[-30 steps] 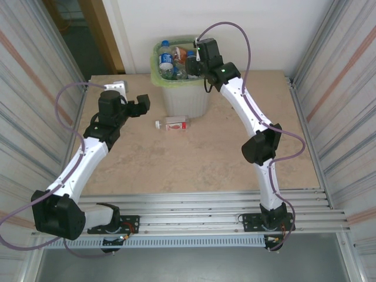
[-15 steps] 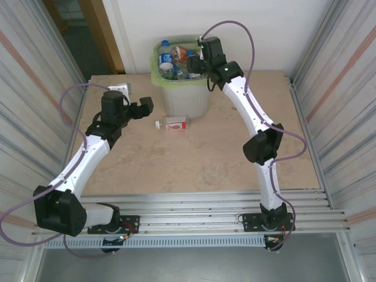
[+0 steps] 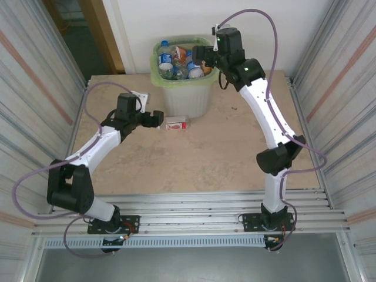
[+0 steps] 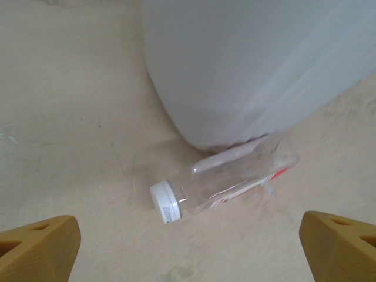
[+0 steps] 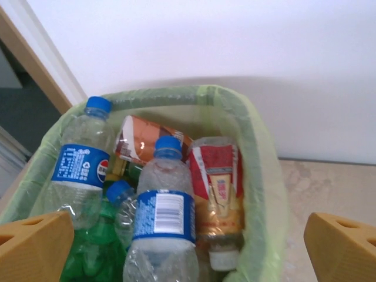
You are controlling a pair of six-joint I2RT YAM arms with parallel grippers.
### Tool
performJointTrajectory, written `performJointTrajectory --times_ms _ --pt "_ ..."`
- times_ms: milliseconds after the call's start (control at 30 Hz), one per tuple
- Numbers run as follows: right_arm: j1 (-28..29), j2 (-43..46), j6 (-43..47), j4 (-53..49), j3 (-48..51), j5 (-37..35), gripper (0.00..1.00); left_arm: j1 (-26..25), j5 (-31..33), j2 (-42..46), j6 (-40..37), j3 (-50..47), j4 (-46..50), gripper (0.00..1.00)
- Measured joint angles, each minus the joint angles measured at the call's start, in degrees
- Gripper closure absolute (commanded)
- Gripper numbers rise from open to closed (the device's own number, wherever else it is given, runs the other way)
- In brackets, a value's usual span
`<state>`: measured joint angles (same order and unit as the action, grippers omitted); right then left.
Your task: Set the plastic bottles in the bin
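Note:
One clear plastic bottle [image 3: 176,124] with a white cap and red label lies on its side on the table, against the foot of the bin [image 3: 183,97]. In the left wrist view that bottle [image 4: 226,182] rests just ahead of my open left gripper [image 4: 191,247], cap toward me, with nothing between the fingers. In the top view my left gripper [image 3: 157,119] is just left of the cap. My right gripper [image 3: 200,57] hovers open over the bin's right rim. Below it, inside the green-lined bin [image 5: 258,153], lie several bottles, among them a blue-labelled one [image 5: 161,220] and a red-labelled one [image 5: 217,185].
The bin's grey wall [image 4: 252,64] rises right behind the lying bottle. A white wall stands behind the bin [image 5: 205,41]. Corrugated metal panels [image 3: 35,88] close both sides of the beige table [image 3: 194,158].
My right gripper has opened over the bin and drawn up and to the right. My left arm has swung right and down toward the bottle on the table.

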<state>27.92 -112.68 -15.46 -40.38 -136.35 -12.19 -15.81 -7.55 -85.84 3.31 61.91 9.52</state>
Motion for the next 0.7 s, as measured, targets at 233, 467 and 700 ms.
performJointTrajectory --times_ms 233,467,700 --pt "-1.4 10.3 -2.8 -0.2 15.0 -4.4 0.02 0.0 -3.1 -11.2 -11.2 3.5 1.2 0.01" --pt "-5.3 22.4 -8.6 2.7 35.6 -5.7 0.02 0.0 -6.6 -16.3 -18.1 6.3 0.4 0.01" --pt "-7.0 33.0 -12.3 5.5 48.0 -5.6 0.02 -0.1 -8.2 -21.6 -20.1 11.4 -0.4 0.01"
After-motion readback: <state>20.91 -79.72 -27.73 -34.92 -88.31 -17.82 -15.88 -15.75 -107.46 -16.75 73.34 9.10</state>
